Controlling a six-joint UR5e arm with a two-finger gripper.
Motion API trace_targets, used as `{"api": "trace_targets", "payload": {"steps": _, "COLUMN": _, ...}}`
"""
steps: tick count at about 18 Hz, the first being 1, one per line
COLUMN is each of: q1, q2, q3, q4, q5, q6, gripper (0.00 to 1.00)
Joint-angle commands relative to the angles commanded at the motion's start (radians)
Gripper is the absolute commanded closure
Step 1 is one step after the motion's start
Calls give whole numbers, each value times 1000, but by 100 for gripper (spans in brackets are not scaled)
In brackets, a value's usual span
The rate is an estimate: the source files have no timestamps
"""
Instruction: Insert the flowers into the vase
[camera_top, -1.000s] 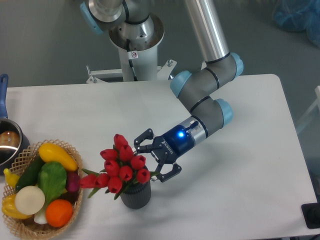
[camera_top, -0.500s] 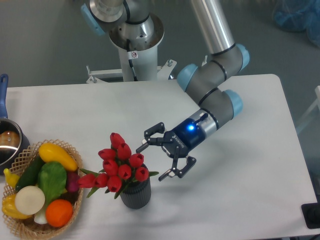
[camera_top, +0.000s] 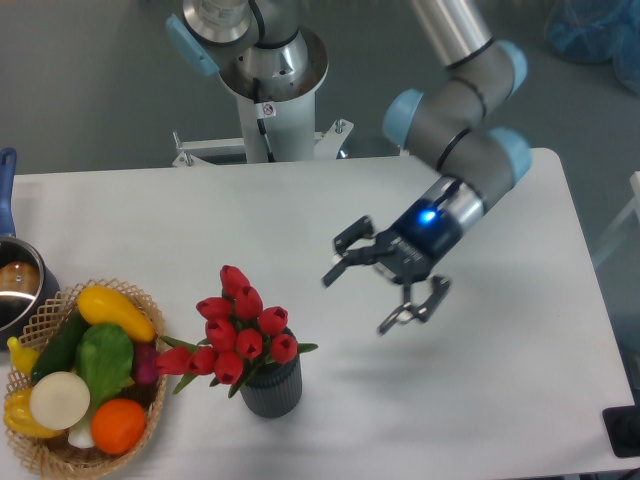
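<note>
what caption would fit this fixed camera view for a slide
Red tulip flowers standing in the dark ribbed vase, with the open, empty gripper apart to their right above the white table.

End effector (camera_top: 367, 297) spread wide, empty, arm angled down-left

White table (camera_top: 200, 220) on grey floor (camera_top: 80, 80); blue object (camera_top: 595, 30), perhaps a bag.

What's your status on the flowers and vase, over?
Hand open, empty, up and right of the vase. Flowers seated in vase, upright on table. Nothing in the way.
</note>
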Motion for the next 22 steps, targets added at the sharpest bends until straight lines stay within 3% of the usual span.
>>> {"api": "trace_targets", "payload": {"steps": 5, "q1": 107, "q2": 68, "q3": 29, "q4": 0, "q5": 172, "q6": -42, "gripper": 0}}
{"api": "trace_targets", "payload": {"steps": 14, "q1": 353, "q2": 172, "q3": 40, "q4": -5, "q5": 212, "q6": -45, "gripper": 0}}
{"api": "trace_targets", "payload": {"steps": 18, "q1": 399, "q2": 241, "q3": 34, "q4": -11, "q5": 391, "q6": -69, "gripper": 0}}
{"api": "trace_targets", "payload": {"steps": 22, "q1": 388, "q2": 293, "q3": 32, "q4": -12, "q5": 594, "q6": -91, "gripper": 0}}
